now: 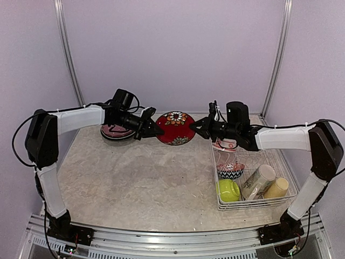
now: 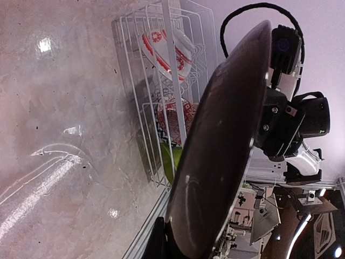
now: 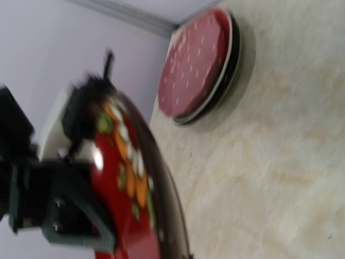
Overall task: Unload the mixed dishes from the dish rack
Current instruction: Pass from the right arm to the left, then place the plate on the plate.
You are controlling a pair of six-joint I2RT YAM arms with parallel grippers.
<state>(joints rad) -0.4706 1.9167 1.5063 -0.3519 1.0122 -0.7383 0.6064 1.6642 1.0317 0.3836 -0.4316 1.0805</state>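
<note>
A dark red floral plate (image 1: 176,128) hangs on edge in the air between both grippers, above the back of the table. My left gripper (image 1: 154,129) is shut on its left rim; the left wrist view shows the plate's dark back (image 2: 226,145) with a finger (image 2: 155,240) against it. My right gripper (image 1: 197,126) is at the plate's right rim. The blurred right wrist view shows the plate's red face (image 3: 129,183) and my left gripper. The white dish rack (image 1: 256,205) holds a red-patterned bowl (image 1: 226,144), a blue-chevron bowl (image 1: 230,170), a lime-green bowl (image 1: 228,190), a cream mug (image 1: 259,181) and a yellow mug (image 1: 276,189).
A stack of plates (image 1: 116,132), a dark red one on a black-rimmed cream one (image 3: 197,62), lies at the back left under my left arm. The rack stands at the right, under my right arm. Walls close off the back and sides.
</note>
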